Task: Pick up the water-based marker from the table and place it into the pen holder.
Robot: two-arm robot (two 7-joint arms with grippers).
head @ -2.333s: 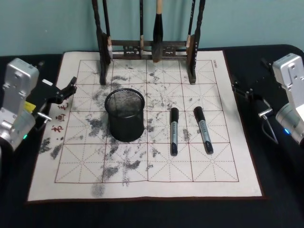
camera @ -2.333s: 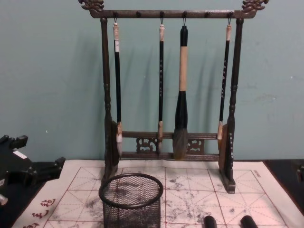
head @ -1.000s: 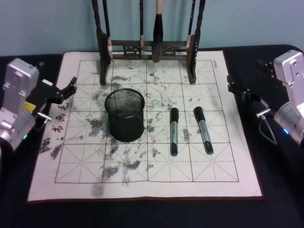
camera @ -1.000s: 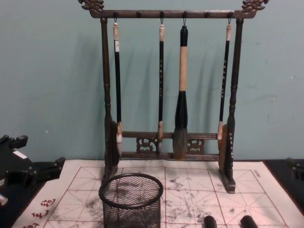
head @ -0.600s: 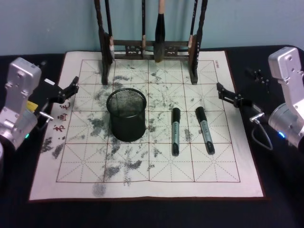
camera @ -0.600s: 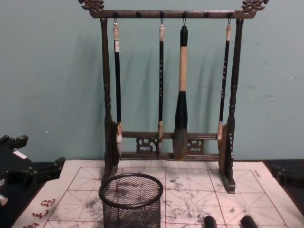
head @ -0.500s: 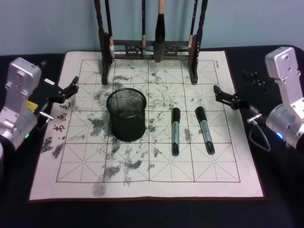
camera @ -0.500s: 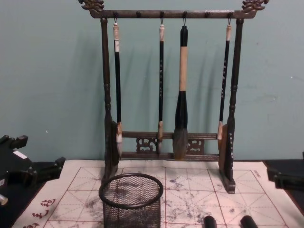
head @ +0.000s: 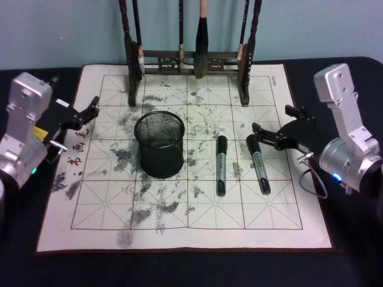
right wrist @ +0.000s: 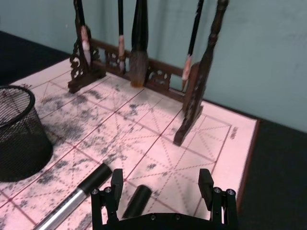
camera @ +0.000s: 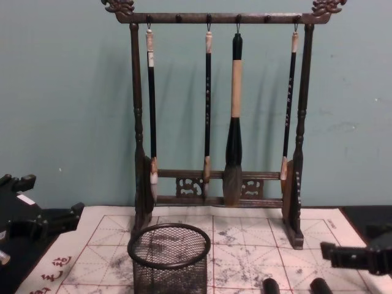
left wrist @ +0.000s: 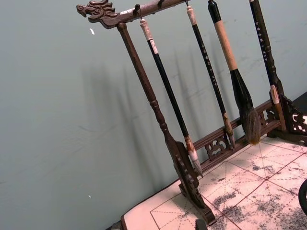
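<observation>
Counts: I see two markers, one pen holder, one brush rack with four brushes, one mat, two pincers.

Both markers lie flat on the mat (head: pixel 269 209), side by side in its right half and apart, caps toward the far edge. The right marker (head: pixel 258 163) and the left marker (head: pixel 219 165) look the same: black cap, grey barrel with dark print, black tail end. I can't read the print.

The pen holder (head: pixel 160 158) is a round black wire-mesh cup with a solid rim. It stands upright left of the mat's centre, well apart from the markers. I can't make out anything inside it.

The brush rack (head: pixel 179 60) stands along the mat's far edge. One of its brushes, the fat brush (camera: pixel 233 141), has a tan handle; the other three are thin.

The right pincer (head: pixel 270 118) is spread wide, over the mat near its right edge. It is just beyond the right marker's cap and grips nothing. In the right wrist view that cap sits between the two fingers (right wrist: pixel 116 181). I can't tell if they touch it.

The left pincer (head: pixel 93 109) hangs at the mat's left edge, spread and holding nothing.

The mat lies on the black bench (head: pixel 179 269).
</observation>
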